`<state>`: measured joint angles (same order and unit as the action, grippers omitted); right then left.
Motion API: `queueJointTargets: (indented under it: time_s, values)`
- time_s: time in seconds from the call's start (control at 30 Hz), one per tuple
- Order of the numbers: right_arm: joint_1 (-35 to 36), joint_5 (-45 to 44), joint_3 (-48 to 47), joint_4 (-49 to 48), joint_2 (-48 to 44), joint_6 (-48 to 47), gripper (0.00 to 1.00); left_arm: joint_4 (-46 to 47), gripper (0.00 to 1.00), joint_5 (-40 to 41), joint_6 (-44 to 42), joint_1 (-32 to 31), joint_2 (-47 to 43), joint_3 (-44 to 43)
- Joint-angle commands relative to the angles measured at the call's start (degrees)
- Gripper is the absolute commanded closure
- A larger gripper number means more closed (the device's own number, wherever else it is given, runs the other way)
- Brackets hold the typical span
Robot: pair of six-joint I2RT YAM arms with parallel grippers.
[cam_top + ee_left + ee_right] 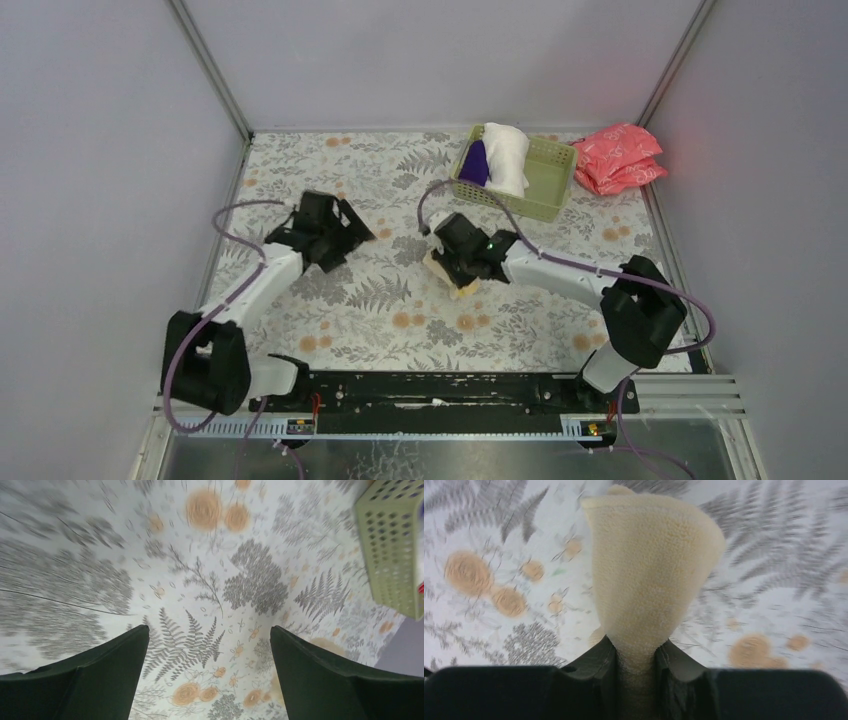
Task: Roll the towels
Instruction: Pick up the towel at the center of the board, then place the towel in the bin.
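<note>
Right end effector (452,268) sits over the pale yellow towel (462,291).

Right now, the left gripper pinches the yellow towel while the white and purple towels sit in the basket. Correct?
No: the right gripper pinches the yellow towel, as the right wrist view shows; the white towel and purple towel do sit in the basket.

The table (380,320) had a floral cover of grey ferns and orange blooms. A light green perforated basket (548,172) stood toward its far right, with pink-red wrapped packets (620,158) just beside it, in the far right corner.
</note>
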<state>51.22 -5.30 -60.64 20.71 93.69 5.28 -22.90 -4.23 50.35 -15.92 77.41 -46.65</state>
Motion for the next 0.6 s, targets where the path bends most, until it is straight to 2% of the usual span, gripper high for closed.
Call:
queueJointTargets:
  time_s: [0.0,0.1,0.23,0.33,0.57]
  values:
    - [-4.6,-10.5,-8.5,6.4,-5.5,2.2,0.98,-13.7,0.07,9.7,-10.1,4.1,-9.8,-5.9]
    - [-9.4,-15.2,-12.7,8.8,-6.4,2.7,0.99,-18.5,0.01,14.6,-15.3,5.8,-15.7,-9.4]
    - [-17.7,-22.5,-19.3,11.8,-4.6,3.2,0.99,-20.4,0.00,19.4,-22.9,6.7,-20.2,-12.3]
    - [-22.6,-29.1,-24.8,14.2,-0.7,3.8,1.00,-19.7,0.00,24.9,-23.8,6.7,-22.3,-11.2]
    - [-31.6,-34.9,-36.2,11.9,11.7,2.6,1.00,-17.5,0.00,23.5,-23.9,7.2,-23.0,-7.9]
